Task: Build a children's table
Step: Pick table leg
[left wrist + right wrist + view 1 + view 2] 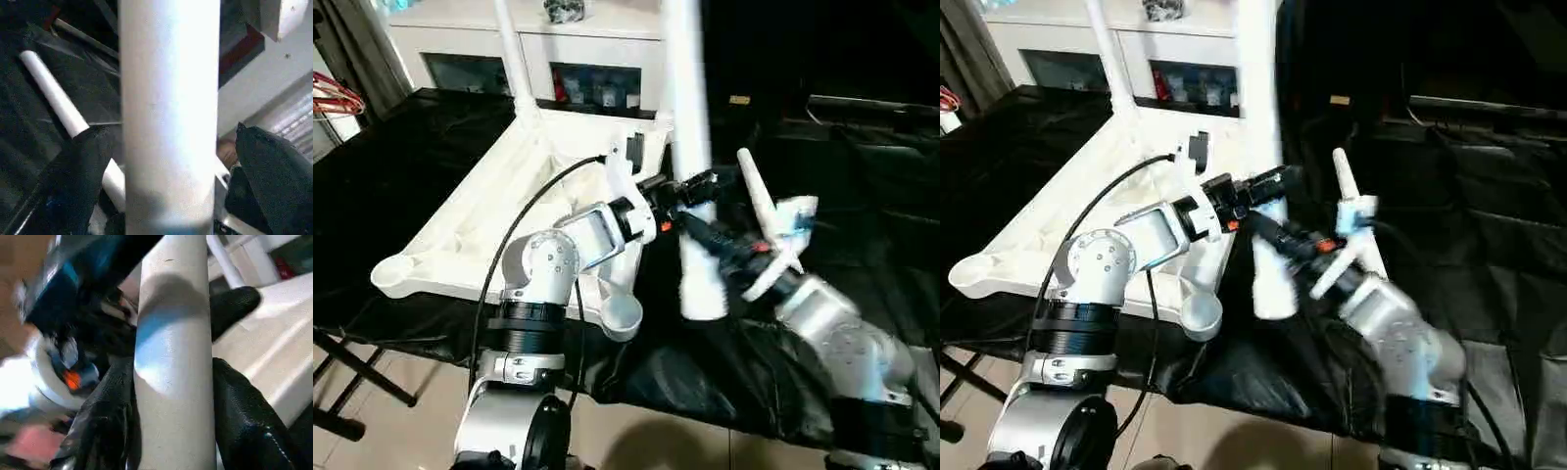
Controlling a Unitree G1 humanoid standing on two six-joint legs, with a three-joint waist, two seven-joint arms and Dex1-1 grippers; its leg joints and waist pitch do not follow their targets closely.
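over black cloth [401, 196], leg [690, 147] stands inside right gripper [173, 396].

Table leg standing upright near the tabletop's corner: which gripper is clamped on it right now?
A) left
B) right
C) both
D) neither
B: the right gripper has its black fingers pressed against the table leg, while the left gripper straddles it with gaps on both sides.
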